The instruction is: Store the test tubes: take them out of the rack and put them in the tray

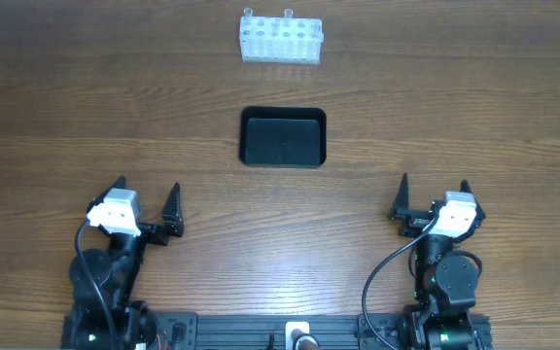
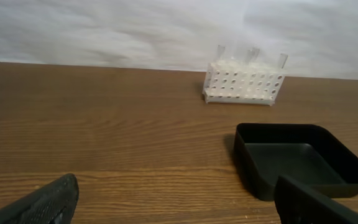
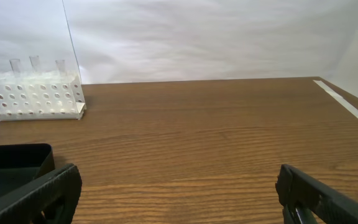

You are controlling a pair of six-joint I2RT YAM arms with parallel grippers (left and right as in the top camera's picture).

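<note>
Test tubes (image 1: 248, 13) sit in the rack (image 1: 280, 41), 12 o'clock from the black tray (image 1: 283, 115). We've got the left gripper (image 1: 148, 185) and right gripper (image 1: 434, 181) both spread wide, empty.

Top view looks straight down on table (image 1: 66, 97); both wrist views sit low, facing far rack (image 1: 280, 41) and nearer tray (image 1: 283, 111), shared by all.

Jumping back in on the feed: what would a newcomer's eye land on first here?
First, the white perforated plastic rack at the far middle of the brown wooden table, a few clear test tubes standing in it. Nearer the arms lies the black rectangular plastic tray, no tube in it yet. The left gripper and right gripper sit open near their bases, touching nothing.
</note>
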